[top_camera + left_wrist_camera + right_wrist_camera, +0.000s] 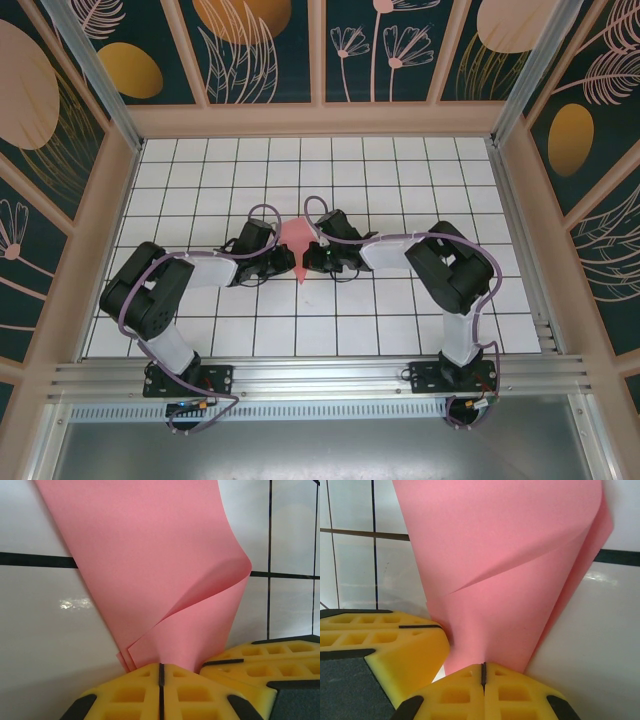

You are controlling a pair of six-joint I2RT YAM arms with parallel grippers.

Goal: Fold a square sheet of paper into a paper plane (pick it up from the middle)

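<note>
The salmon-pink square sheet of paper is folded into a pointed dart, the paper plane (298, 243), at the middle of the tiled table, its tip toward the near edge. My left gripper (283, 252) holds it from the left and my right gripper (315, 254) from the right. In the left wrist view the yellow jaws of the left gripper (161, 666) are shut on the paper (150, 570), whose layers curl open above them. In the right wrist view the right gripper (483, 666) is likewise shut on the paper (505, 565). The two grippers sit almost touching.
The white grid-tiled table (400, 180) is walled by wooden frames with patterned panels. An aluminium rail (320, 375) runs along the near edge by the arm bases. The right gripper's fingers (265, 660) show in the left wrist view, the left gripper's fingers (380, 640) in the right.
</note>
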